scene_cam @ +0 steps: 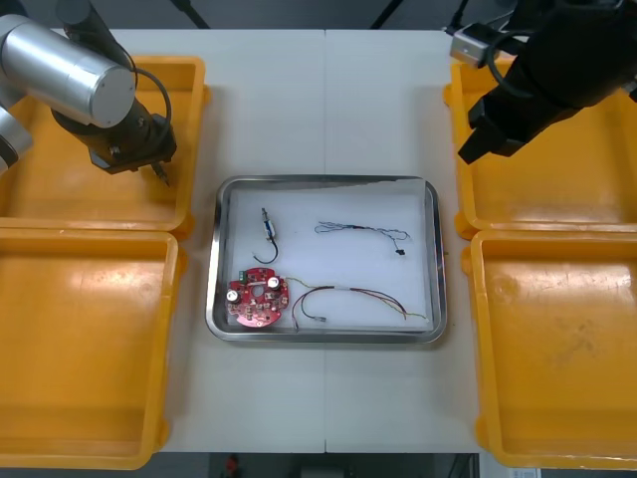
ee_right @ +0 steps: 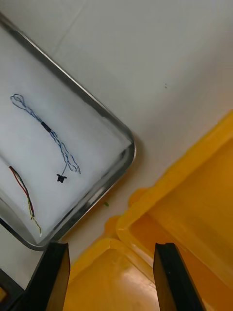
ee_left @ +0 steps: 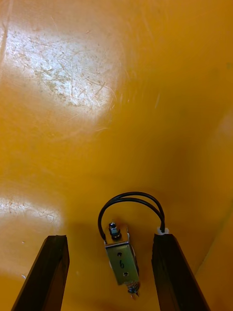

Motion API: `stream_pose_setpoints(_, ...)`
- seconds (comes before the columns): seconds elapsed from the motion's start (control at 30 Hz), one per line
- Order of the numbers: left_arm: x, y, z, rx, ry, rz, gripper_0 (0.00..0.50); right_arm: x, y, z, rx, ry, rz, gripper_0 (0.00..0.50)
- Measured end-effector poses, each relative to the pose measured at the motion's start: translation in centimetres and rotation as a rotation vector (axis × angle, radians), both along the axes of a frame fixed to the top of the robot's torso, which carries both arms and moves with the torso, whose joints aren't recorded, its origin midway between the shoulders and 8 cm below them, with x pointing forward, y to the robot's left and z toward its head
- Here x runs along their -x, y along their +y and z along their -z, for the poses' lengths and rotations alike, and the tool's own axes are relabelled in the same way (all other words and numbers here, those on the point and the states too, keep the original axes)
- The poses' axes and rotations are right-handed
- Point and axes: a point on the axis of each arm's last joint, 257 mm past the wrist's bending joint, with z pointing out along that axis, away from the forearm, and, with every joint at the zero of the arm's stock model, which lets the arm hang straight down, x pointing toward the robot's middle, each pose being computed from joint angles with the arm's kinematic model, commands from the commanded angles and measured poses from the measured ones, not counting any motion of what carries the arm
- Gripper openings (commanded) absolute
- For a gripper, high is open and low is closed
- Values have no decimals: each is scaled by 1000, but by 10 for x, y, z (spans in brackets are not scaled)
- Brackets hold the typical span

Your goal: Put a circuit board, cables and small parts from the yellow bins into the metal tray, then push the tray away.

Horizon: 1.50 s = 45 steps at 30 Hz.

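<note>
Four bins [scene_cam: 80,349], one tray [scene_cam: 213,259], one circuit board [scene_cam: 257,297]

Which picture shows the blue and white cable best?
The right wrist view: the blue and white cable lies close, its twists clear. The front view shows it small. The left wrist view faces a bin.

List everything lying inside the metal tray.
Inside the metal tray: red circuit board, small metal part with black cable, blue and white cable, red and yellow cable. Beneath the board is hidden.

All 4 yellow bins [scene_cam: 85,339] run off the front view's edges (2 partly hidden).
</note>
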Motion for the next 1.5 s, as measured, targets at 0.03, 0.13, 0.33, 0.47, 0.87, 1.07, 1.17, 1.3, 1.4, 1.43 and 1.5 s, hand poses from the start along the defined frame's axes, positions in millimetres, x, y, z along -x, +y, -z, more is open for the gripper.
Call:
stream_pose_setpoints(0.03,0,-1,0,3,1,1,500,1,-7,-1,-5,1,24,500)
stream_pose_setpoints(0.13,1,-3,1,13,6,3,500,6,-30,-1,-16,12,107,500)
stream_pose_setpoints(0.33,3,-5,5,9,15,7,500,25,-79,0,-48,38,325,500)
stream_pose_setpoints(0.47,7,-5,12,-6,29,15,500,38,-107,1,-70,33,418,500)
stream_pose_setpoints(0.87,5,-5,19,-15,24,17,493,66,-167,28,-112,61,662,500)
stream_pose_setpoints(1.07,3,-5,19,-12,14,19,41,77,-182,44,-105,80,743,500)
stream_pose_setpoints(1.17,3,-5,20,-14,14,20,0,82,-185,49,-111,83,803,500)
stream_pose_setpoints(1.3,1,-5,20,-24,4,26,0,87,-187,56,-102,96,808,500)
stream_pose_setpoints(1.4,-1,-5,20,-30,-4,31,0,90,-192,61,-94,102,822,500)
stream_pose_setpoints(1.43,-1,-4,20,-30,-4,30,0,91,-194,63,-94,101,829,500)
stream_pose_setpoints(1.5,-1,-4,19,-30,-5,30,0,91,-198,65,-100,95,840,500)
